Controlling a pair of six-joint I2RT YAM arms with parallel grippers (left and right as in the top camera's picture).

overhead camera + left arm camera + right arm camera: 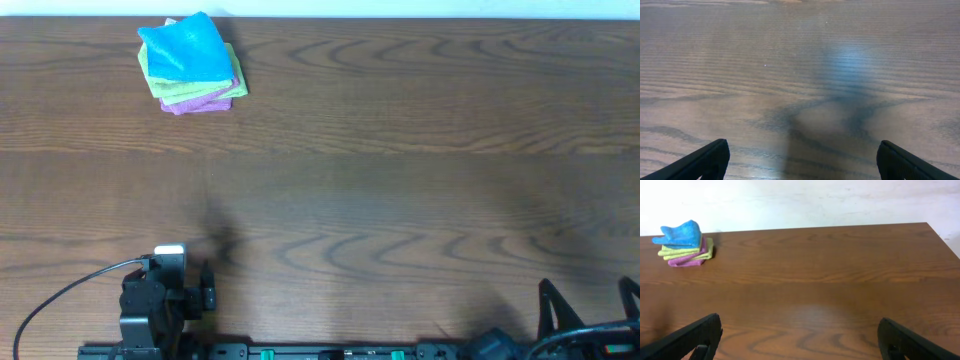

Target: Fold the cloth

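The sky-blue cloth lies folded on top of a small stack at the table's far left corner. It also shows in the right wrist view. My left gripper is open and empty over bare wood at the near left edge; in the overhead view it sits by the front edge. My right gripper is open and empty at the near right edge, and the overhead view shows it there. Both grippers are far from the cloth.
Under the blue cloth lie a lime-green folded cloth and a pink-purple folded cloth. The brown wooden table runs to a white wall at the back. A black cable trails from the left arm.
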